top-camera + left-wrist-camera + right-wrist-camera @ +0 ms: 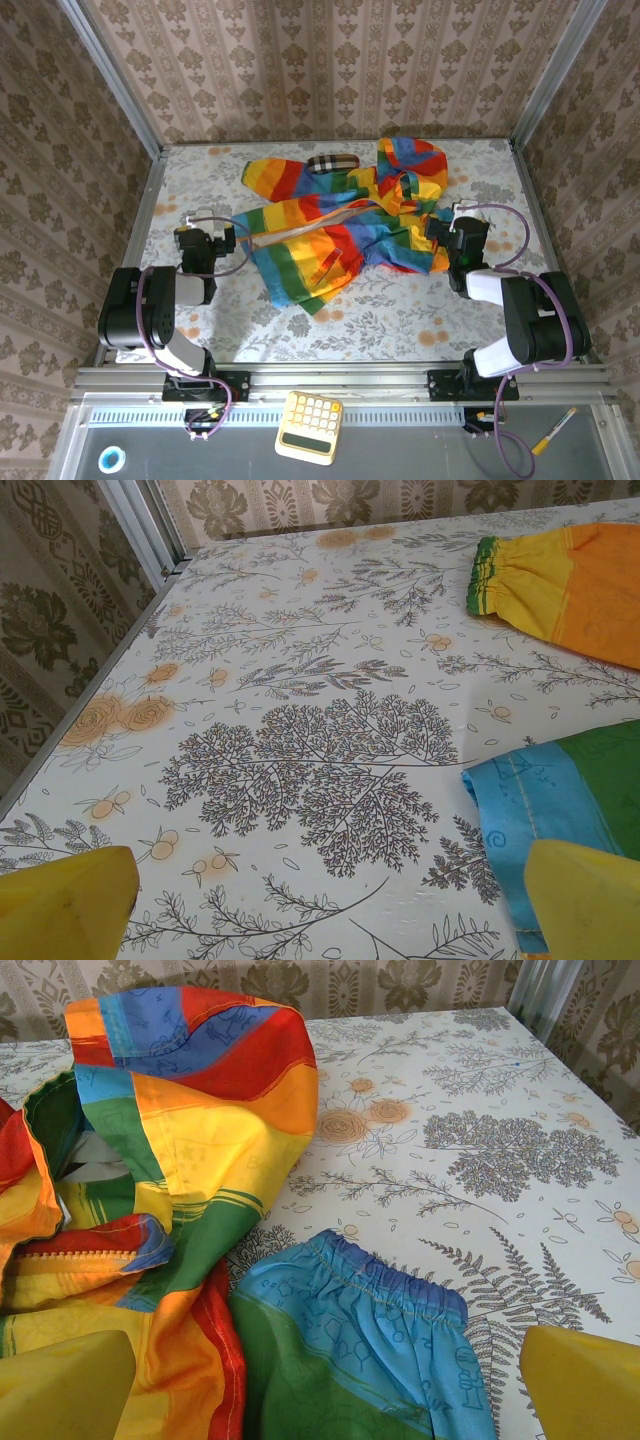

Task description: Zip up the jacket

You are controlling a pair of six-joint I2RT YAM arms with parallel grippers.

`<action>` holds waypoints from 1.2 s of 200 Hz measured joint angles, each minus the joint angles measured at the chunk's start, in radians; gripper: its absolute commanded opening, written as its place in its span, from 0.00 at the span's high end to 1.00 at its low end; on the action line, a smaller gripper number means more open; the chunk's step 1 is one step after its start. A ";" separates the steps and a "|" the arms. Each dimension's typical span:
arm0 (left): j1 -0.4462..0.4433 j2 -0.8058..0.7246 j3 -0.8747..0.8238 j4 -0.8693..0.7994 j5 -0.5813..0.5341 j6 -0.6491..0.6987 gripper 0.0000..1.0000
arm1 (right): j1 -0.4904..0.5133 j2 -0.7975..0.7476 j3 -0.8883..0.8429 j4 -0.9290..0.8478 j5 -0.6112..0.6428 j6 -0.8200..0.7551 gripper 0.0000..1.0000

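Note:
The rainbow-striped jacket (pixel 340 225) lies crumpled mid-table, hood toward the back right, a pale zipper edge (pixel 305 228) running across its front. My left gripper (pixel 205 242) hangs open above the table just left of the jacket's hem. In the left wrist view its yellow fingers (pixel 60 900) frame bare tablecloth, the blue hem corner (pixel 555 800) lying by the right finger. My right gripper (pixel 455 240) stands open at the jacket's right side. Its fingers (pixel 585 1380) straddle a blue elastic sleeve cuff (pixel 385 1295), with the hood (pixel 200 1080) and orange zipper teeth (pixel 70 1255) further left.
A small plaid item (pixel 332 163) lies behind the jacket. A yellow-and-orange sleeve with a green cuff (pixel 560 580) stretches toward the back left. The metal frame rail (pixel 150 530) borders the table. A calculator (pixel 308 427) and a pen (pixel 553 430) sit on the front ledge.

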 measured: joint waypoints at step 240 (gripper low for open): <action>-0.127 0.074 0.648 -0.909 0.267 -0.134 0.56 | 0.346 0.209 0.576 -0.915 -0.082 0.276 0.34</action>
